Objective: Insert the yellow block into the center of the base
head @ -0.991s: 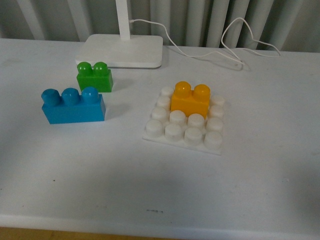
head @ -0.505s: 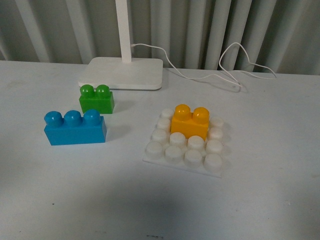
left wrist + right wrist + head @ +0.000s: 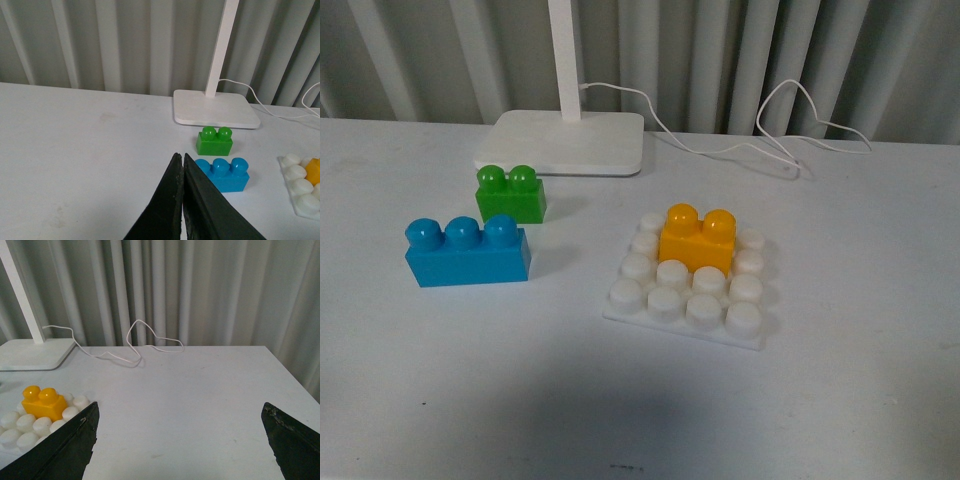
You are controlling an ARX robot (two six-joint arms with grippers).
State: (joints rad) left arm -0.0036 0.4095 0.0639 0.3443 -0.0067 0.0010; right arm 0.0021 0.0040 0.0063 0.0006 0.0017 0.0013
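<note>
- A little earlier the front view tilted: the curtain filled more of the top of the frame and everything on the desk slid lower in the picture. Relative to one another, the bricks and plate kept their places.
- You had the yellow block sitting on the base, right of centre in the front view. It covered the two middle studs of the plate's second row from the far edge, so it sat in the inner four but not dead centre.
- It looked level and pressed down, so I would judge the insertion done and both arms pulled clear.
- Your left gripper had its fingers closed together on nothing, at the lower middle of the left wrist view, well apart from the blue brick and green brick.
- Your right gripper stood wide apart and empty, its fingers at the lower corners of the right wrist view.
- The lamp foot and its cable lay at the upper part of the front view.
- No brand, label or writing could be read anywhere.
</note>
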